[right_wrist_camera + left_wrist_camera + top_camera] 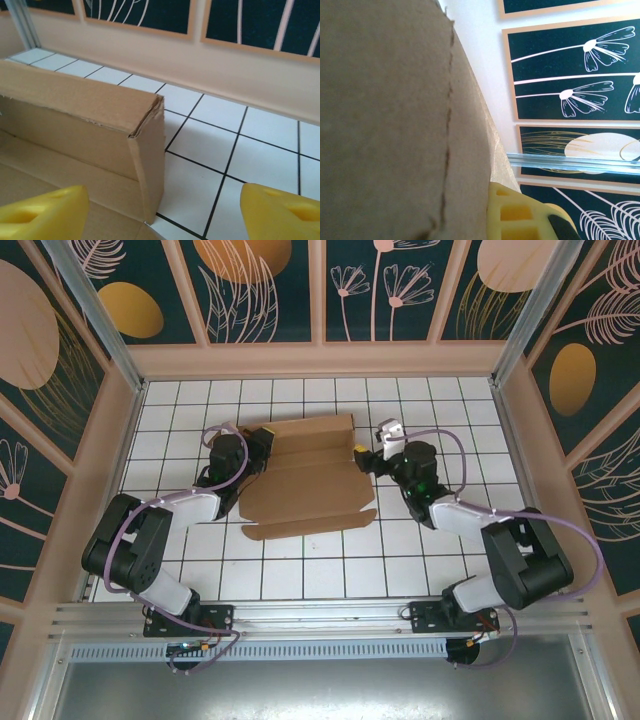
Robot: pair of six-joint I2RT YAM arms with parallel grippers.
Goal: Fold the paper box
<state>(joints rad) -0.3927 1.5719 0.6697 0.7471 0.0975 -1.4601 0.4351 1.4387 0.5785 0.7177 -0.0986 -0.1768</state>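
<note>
The box (305, 485) sits mid-table on the white tiles (330, 560), between the two grippers, and looks to me like an early stage of folding. From the right wrist view, the far wall (75, 110) stands upright with a short side piece turned round its right end to make a corner. From above, the wide near panel and its long near flap lie flat, so I'd judge that the other walls have yet to be raised and the lid closed.

The left gripper (258, 445) is in at the box's left end. Cardboard (385, 120) presses close against its camera beside one yellow finger (520, 215), and its jaws are closed, most likely on the cardboard. The right gripper (164, 200) is held well above the table at the right end, its jaws wide and holding nothing, pointing at that raised corner.
</note>
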